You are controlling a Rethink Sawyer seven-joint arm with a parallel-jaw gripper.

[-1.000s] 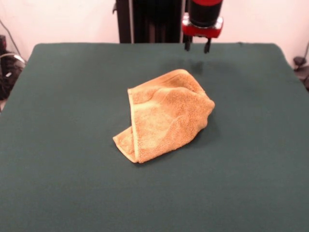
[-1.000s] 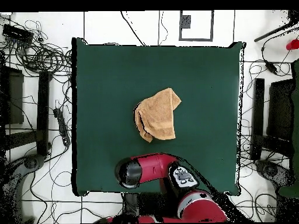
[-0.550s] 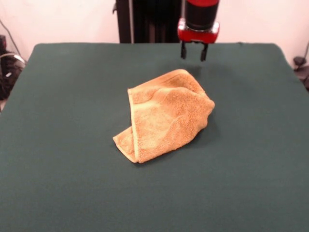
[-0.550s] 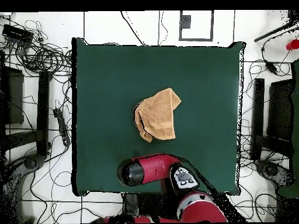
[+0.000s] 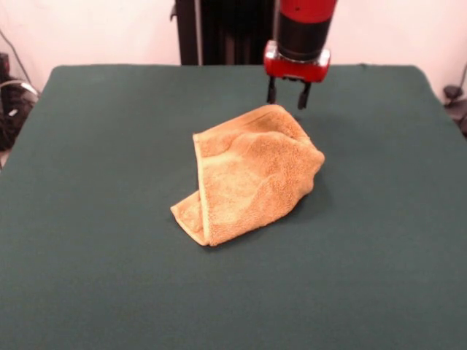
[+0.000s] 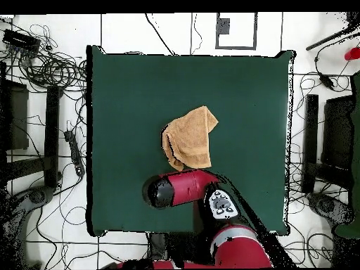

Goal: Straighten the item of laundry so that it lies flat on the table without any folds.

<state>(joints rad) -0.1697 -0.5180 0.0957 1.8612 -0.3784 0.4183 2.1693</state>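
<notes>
The item of laundry [image 5: 248,171] is an orange-tan towel, folded over and bunched near the middle of the green table [image 5: 95,146]. A hemmed edge runs down its left side in the front view. In the overhead view the towel [image 6: 190,137] lies just above the arm's red wrist. My gripper [image 5: 285,98] hangs open just behind the towel's far edge, its two dark fingers apart and holding nothing. It sits well above the table, not touching the towel.
The red and black arm [image 6: 183,190] reaches over the table's robot-side edge. Cables and dark stands [image 6: 42,63] lie on the floor around the table.
The gripper has moved toward the towel's far edge over the last second. The towel has not moved.
</notes>
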